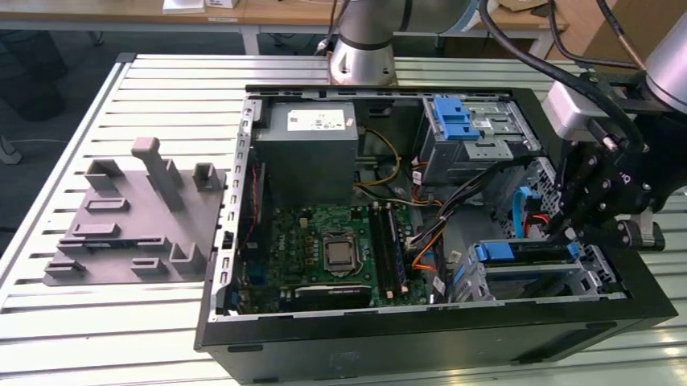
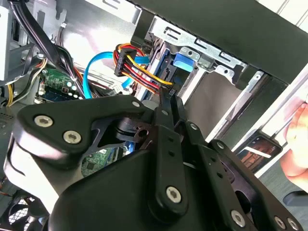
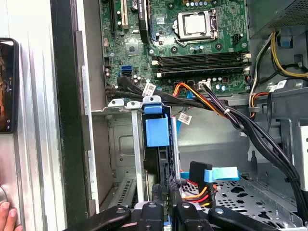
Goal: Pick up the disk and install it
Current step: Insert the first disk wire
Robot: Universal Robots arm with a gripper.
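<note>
Starting at the left of the exterior view, I see a grey moulded fixture (image 1: pixel 134 217) lying on the slatted metal table (image 1: pixel 64 322), well apart from the work. In the middle of the frame the black computer case (image 1: pixel 429 346) lies open, with the big grey power-supply box (image 1: pixel 311 153) in its upper left and the green motherboard (image 1: pixel 322 249) below that. Further right, in the upper right of the case, sits the silver bay with a blue latch (image 1: pixel 472 129). The disk (image 1: pixel 523 252) is in the lower right of the case, standing on edge in the metal cage there, its blue rail showing along the top. The gripper (image 1: pixel 564 229) hangs at the right edge of the frame, just above and beside that cage. In the second wrist view the gripper (image 2: pixel 169 103) has its two black fingers (image 2: pixel 161 120) drawn together with no gap that I can make out, its tip right by the blue end of the disk (image 2: pixel 185 60); I cannot tell whether they touch. In the first wrist view the gripper (image 3: pixel 167 190) lines up with the disk (image 3: pixel 157 130), and a person's hand (image 3: pixel 6 216) rests on the table outside the case wall.
</note>
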